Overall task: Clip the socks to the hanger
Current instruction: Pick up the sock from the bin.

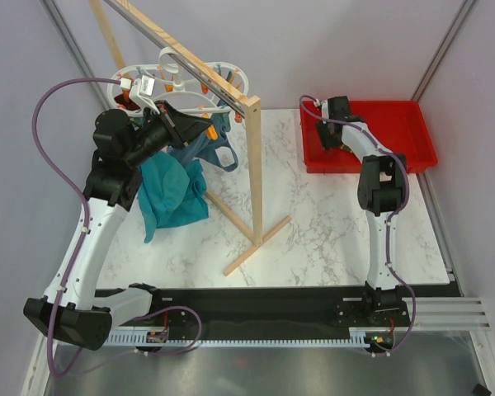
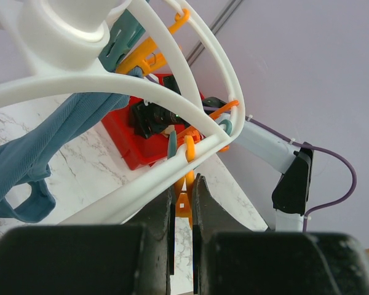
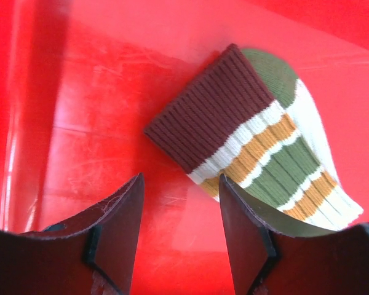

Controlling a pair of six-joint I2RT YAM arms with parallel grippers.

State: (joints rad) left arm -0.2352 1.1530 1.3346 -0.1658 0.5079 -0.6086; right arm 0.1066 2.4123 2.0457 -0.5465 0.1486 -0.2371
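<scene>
Marble-patterned tabletop (image 1: 313, 223), grey walls, and both arms were at work. The left gripper (image 2: 184, 187) was pressed together on an orange clip (image 2: 184, 206) hanging from the outer ring of the white hanger (image 2: 80, 83), apparently readying it for a sock. Across the table, the right gripper (image 3: 181, 181) hung with its jaws spread and empty over the striped sock (image 3: 252, 147), which lay flat in the red bin (image 3: 80, 92), well apart from the hanger. Whether a second sock lay under it, I could not tell. The pick looked like the step in hand. It was best to come down on the brown cuff, the nearest edge, and pinch close to the end so that a free edge could go into the clip. Teal cloths (image 1: 173, 194) hung by the hanger, beside the wooden rack (image 1: 256, 165).
</scene>
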